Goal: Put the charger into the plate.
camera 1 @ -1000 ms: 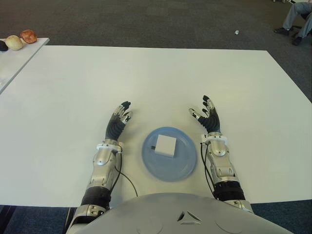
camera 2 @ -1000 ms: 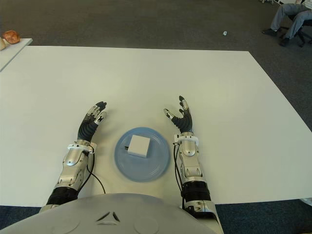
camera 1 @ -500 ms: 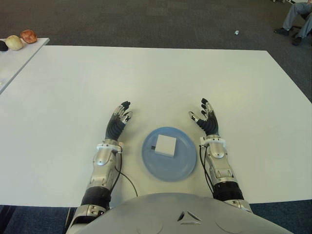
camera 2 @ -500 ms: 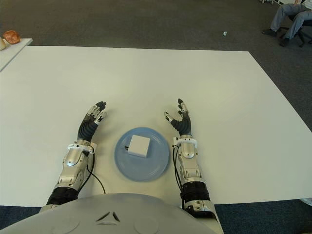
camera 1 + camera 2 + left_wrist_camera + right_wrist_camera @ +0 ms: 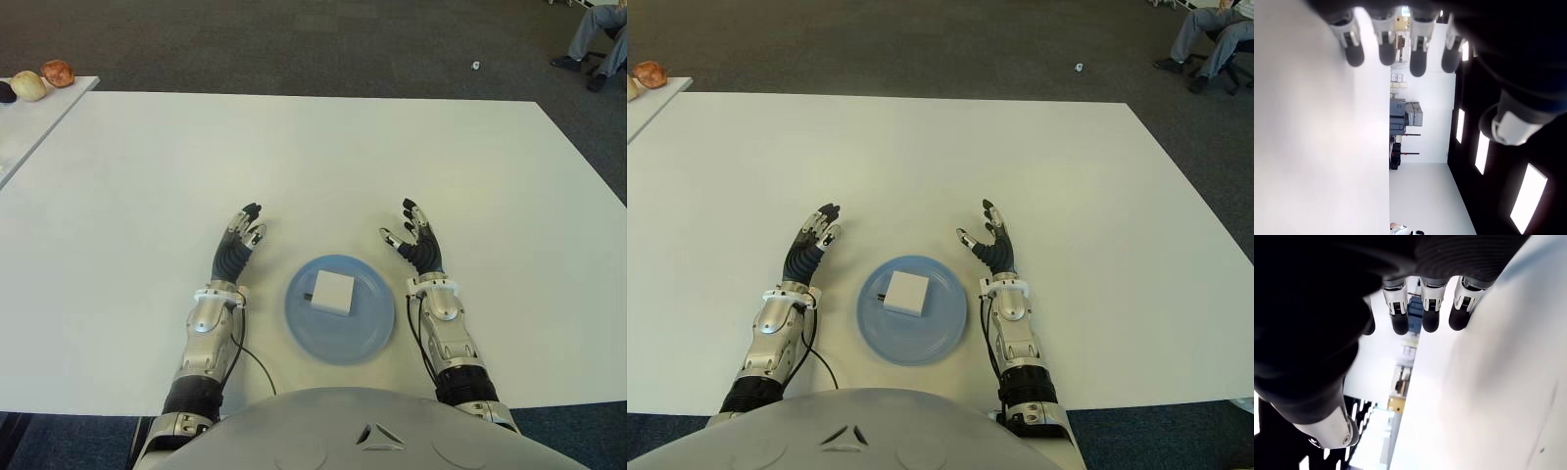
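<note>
A white square charger (image 5: pixel 333 292) lies flat inside the blue plate (image 5: pixel 367 338), a little left of the plate's middle, near the table's front edge. My right hand (image 5: pixel 416 242) is just right of the plate, fingers spread and empty, clear of both. My left hand (image 5: pixel 242 241) shows to the left of the plate, fingers extended and holding nothing. Both wrist views show straight fingertips (image 5: pixel 1429 316) over the white tabletop.
The white table (image 5: pixel 294 157) stretches wide ahead of the hands. A second table at the far left carries round food items (image 5: pixel 44 78). A person's legs (image 5: pixel 593 39) show at the far right on the dark carpet.
My right hand has come down slightly. The charger, the plate and the left hand have not moved.
</note>
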Tool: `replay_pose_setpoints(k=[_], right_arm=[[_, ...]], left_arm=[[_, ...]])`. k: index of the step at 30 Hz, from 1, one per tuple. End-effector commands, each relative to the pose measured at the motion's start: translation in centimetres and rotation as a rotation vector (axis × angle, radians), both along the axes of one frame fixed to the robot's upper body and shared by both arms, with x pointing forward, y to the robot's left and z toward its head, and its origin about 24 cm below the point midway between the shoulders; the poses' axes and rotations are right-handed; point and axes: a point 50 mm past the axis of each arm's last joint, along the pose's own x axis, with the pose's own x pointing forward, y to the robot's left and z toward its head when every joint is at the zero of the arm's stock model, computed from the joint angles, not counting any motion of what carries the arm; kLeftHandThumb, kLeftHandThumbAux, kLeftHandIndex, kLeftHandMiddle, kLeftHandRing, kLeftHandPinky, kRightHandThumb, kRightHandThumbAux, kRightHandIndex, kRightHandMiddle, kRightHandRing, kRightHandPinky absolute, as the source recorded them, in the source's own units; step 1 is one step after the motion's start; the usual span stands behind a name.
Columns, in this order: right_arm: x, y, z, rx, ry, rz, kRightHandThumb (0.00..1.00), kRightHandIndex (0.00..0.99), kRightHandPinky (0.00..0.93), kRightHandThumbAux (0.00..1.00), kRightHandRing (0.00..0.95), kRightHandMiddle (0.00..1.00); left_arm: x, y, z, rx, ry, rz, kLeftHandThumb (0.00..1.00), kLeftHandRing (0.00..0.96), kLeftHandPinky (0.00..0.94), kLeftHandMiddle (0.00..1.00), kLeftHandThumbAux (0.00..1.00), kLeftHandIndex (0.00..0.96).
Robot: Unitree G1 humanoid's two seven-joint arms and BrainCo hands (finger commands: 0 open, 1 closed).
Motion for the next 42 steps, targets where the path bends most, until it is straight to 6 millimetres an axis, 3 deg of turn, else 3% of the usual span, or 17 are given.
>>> replay_pose_setpoints(k=[1, 42], right_arm=[[-1.53, 0.32, -2.38, 0.015, 0.111, 0.024, 0.041, 0.000, 0.000, 0.764, 0.000, 0.000], [-2.23, 0.92, -2.76, 0.089, 0.074, -0.009, 0.043, 0.006, 0.014, 0.787, 0.003, 0.014]], left_arm=[[-1.18, 0.08, -1.53, -0.008, 0.096, -0.005, 0.000, 0.066, 0.008, 0.121, 0.496, 0.128], [-0.60, 0.64, -1.43, -0.006, 0.095, -0.012, 0.000, 0.069, 0.000, 0.136, 0.481, 0.123]])
